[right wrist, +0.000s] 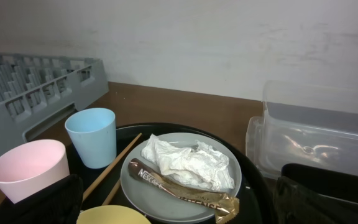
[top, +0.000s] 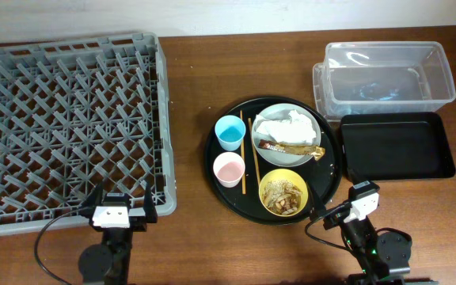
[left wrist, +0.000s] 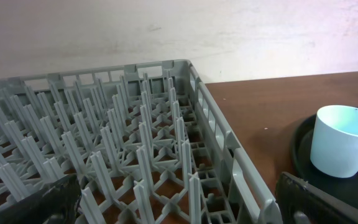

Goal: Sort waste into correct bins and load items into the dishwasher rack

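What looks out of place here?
A second clear piece juts out beside the clear tub, toward the round black tray, as if stacked askew. A few pale crumbs lie loose on that tray.

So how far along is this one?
Done: nothing; the rack, clear tub and black bin tray sit empty. In hand: nothing, both jaws open. Left: tissue, wrapper and food scraps to bin; plate, bowl, blue cup, pink cup and chopsticks to rack, all on the round tray.
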`<act>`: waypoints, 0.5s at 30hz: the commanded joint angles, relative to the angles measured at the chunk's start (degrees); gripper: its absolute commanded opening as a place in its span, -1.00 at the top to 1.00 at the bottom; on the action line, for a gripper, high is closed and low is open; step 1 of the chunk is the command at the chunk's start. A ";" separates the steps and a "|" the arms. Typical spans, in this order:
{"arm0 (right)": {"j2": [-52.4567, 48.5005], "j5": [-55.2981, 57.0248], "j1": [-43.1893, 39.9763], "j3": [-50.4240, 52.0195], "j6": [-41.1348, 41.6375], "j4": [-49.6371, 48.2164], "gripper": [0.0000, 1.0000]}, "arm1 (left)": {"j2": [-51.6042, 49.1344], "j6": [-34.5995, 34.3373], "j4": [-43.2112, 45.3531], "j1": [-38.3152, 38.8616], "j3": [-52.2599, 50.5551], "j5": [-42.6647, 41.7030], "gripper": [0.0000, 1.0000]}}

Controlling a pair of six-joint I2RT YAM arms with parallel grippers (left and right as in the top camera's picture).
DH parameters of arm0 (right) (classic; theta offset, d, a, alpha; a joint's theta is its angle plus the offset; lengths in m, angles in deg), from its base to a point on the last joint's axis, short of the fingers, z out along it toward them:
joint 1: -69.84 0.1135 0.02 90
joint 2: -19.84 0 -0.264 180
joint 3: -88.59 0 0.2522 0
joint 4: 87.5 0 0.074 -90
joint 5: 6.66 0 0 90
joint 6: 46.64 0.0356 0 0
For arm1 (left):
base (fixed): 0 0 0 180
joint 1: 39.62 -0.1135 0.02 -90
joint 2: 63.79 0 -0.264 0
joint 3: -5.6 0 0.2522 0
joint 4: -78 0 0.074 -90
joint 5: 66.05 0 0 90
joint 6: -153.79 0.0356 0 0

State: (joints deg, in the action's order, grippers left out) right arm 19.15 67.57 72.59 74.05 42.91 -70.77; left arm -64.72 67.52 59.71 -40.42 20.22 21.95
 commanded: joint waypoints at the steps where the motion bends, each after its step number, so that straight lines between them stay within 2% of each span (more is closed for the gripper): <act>1: -0.81 -0.28 0.72 0.46 -0.20 0.07 -0.97 | 0.26 1.09 -0.04 -0.07 -0.35 -0.63 -0.99; 15: -0.81 0.96 0.72 0.46 -0.20 0.00 -0.97 | 0.26 1.09 -0.04 -0.07 -0.35 -0.61 -0.99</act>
State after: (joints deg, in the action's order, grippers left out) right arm 18.50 67.57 72.74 74.03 42.89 -70.77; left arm -64.74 67.52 59.71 -40.42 20.22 21.95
